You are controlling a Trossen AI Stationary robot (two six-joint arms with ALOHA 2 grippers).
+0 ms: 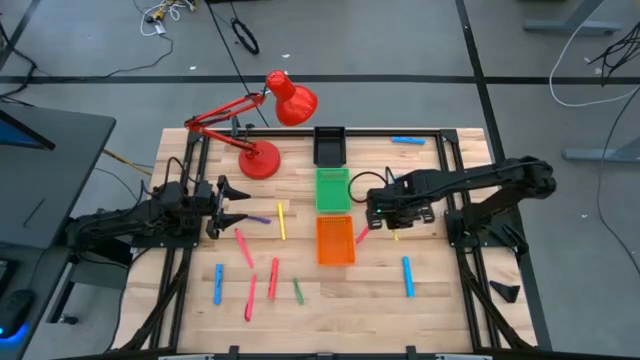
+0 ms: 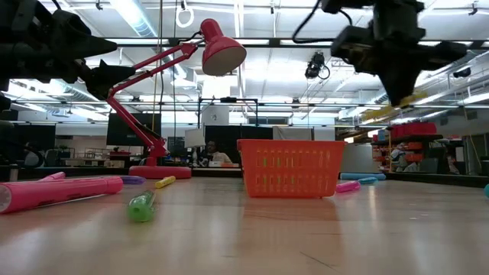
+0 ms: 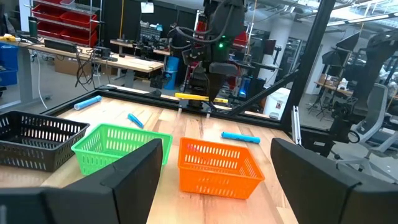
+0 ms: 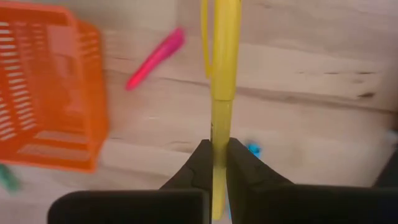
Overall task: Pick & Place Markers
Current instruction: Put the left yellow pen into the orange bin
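My right gripper [image 1: 386, 222] is shut on a yellow marker [image 4: 221, 74] above the table, just right of the orange basket [image 1: 335, 240]. It also shows in the left wrist view [image 3: 193, 97]. My left gripper [image 1: 224, 208] is open and empty at the table's left, above a purple marker [image 1: 259, 219]; its fingers stand wide apart [image 3: 214, 168]. Other markers lie flat on the table: yellow [image 1: 282, 220], pink [image 1: 243, 247], pink [image 1: 273, 277], blue [image 1: 218, 283], green [image 1: 297, 291], blue [image 1: 408, 276], and pink [image 1: 362, 235] beside the orange basket. My right gripper pinches the yellow marker's thin barrel [image 4: 217, 138] between its two fingers, toward the end away from the clip cap [image 4: 225, 37]. The fingers come from above, pointing down, across the marker. The marker lies about level, lifted clear of the table.
A green basket [image 1: 333, 188] and a black basket [image 1: 328, 145] stand in a row beyond the orange one. A red desk lamp [image 1: 262, 158] stands at the far left. A blue marker [image 1: 407, 140] lies at the far right edge.
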